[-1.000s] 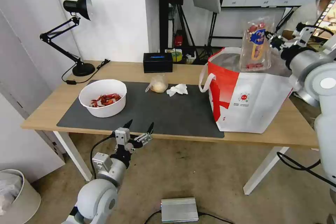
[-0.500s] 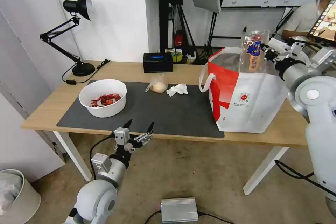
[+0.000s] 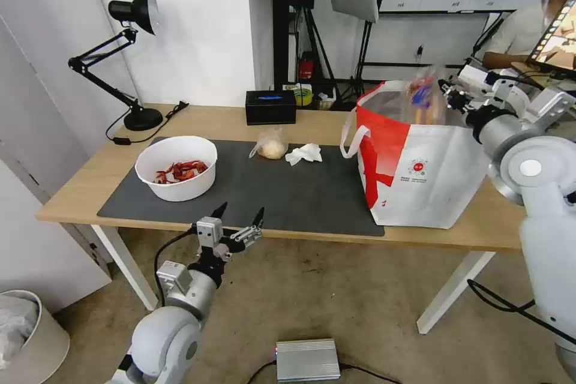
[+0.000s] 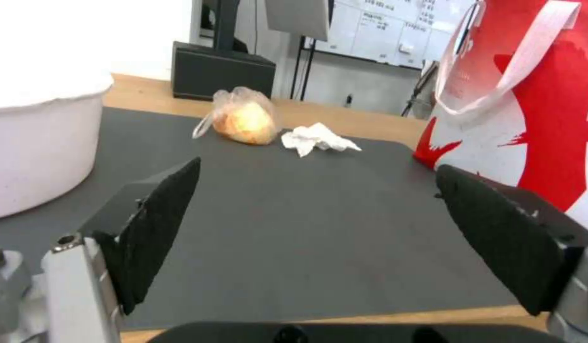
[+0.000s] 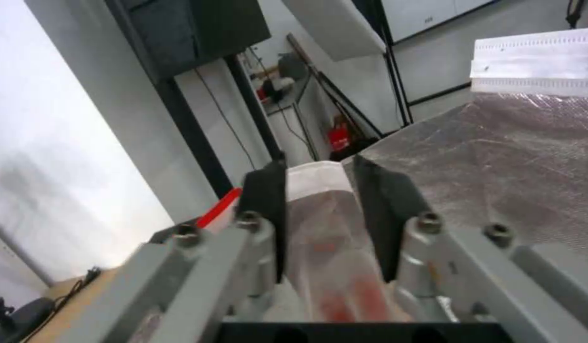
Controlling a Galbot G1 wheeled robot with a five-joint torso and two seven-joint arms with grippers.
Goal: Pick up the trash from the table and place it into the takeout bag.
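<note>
Right end effector (image 3: 449, 95) releases the clear tray (image 3: 425, 98), long axis upright, half sunk in the takeout bag (image 3: 420, 174) at three o'clock on the worktop (image 3: 228, 120); left end effector (image 3: 239, 222) spread wide, idle.

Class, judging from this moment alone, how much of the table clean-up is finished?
One item is nearly done. The right gripper is releasing the plastic tray in the mouth of the takeout bag. Left: the bowl, the small bag and the tissue. The left gripper waits open.

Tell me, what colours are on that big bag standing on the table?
The takeout bag is white with red panels and a silver foil lining, seen best in the head view.
</note>
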